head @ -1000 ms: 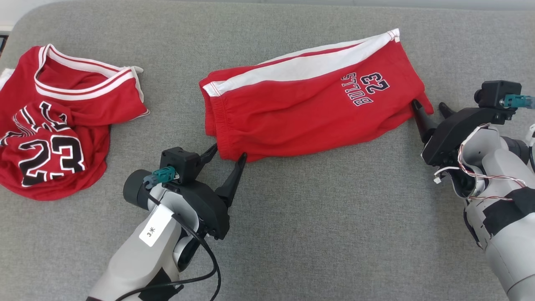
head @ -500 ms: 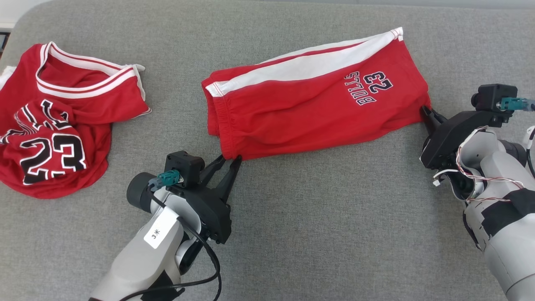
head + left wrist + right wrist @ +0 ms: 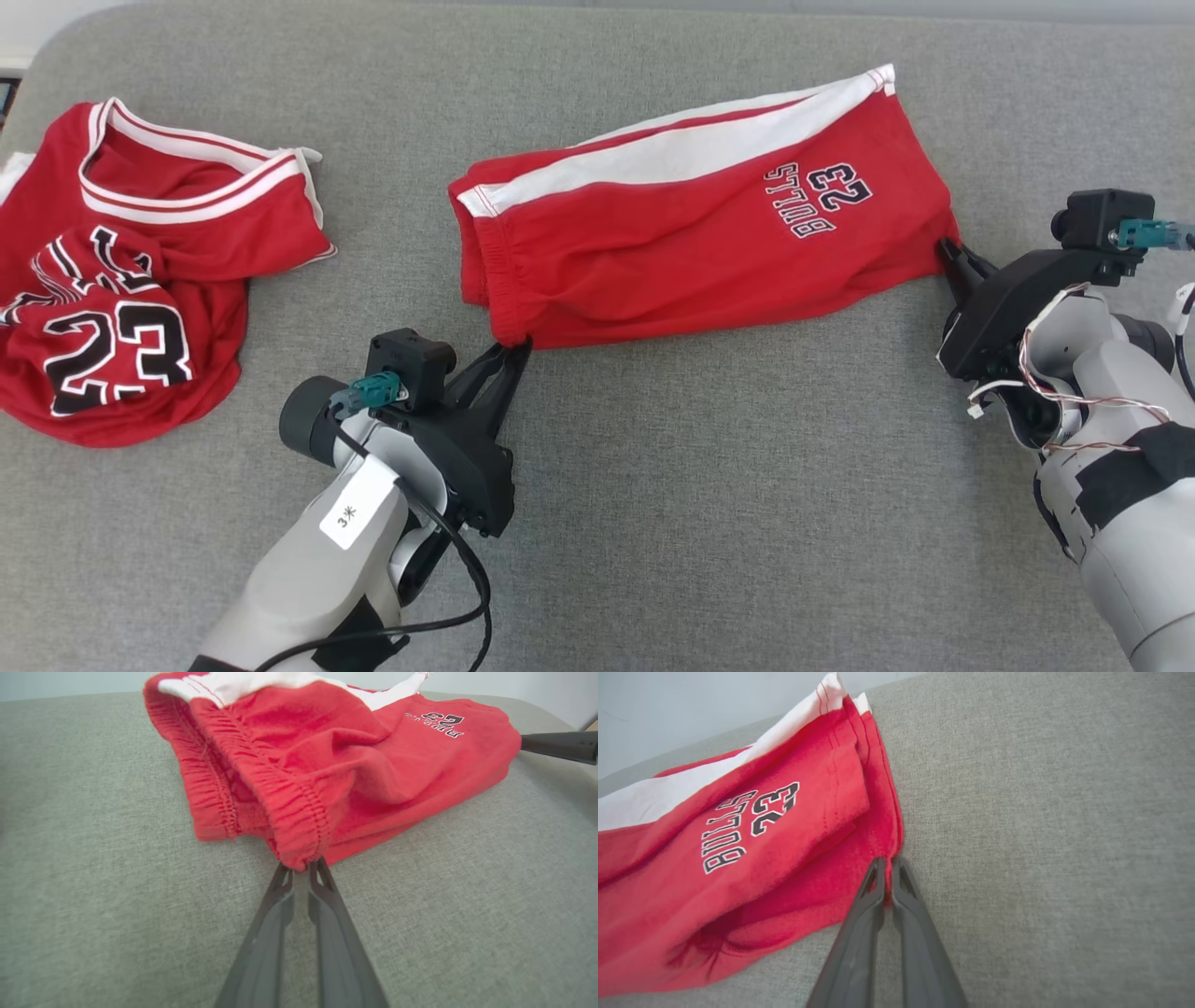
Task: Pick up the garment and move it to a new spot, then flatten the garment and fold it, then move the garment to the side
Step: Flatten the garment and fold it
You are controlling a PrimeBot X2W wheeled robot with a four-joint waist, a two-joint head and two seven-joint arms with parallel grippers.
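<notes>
Shorts (image 3: 691,243): red, on grey padded surface (image 3: 747,485), long axis running left–right; left claw (image 3: 515,349) clenched on near waistband corner, right claw (image 3: 946,246) clenched on near hem corner

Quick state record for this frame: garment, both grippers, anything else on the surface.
garment: red shorts, folded lengthwise, "BULLS 23" print facing up
surface: grey cushion
left gripper: shut on the waistband corner
right gripper: shut on the leg-hem corner
garment contact: mostly resting on the cushion, stretched between the two grips
other: crumpled red jersey on the robot's left, apart from the shorts
</notes>
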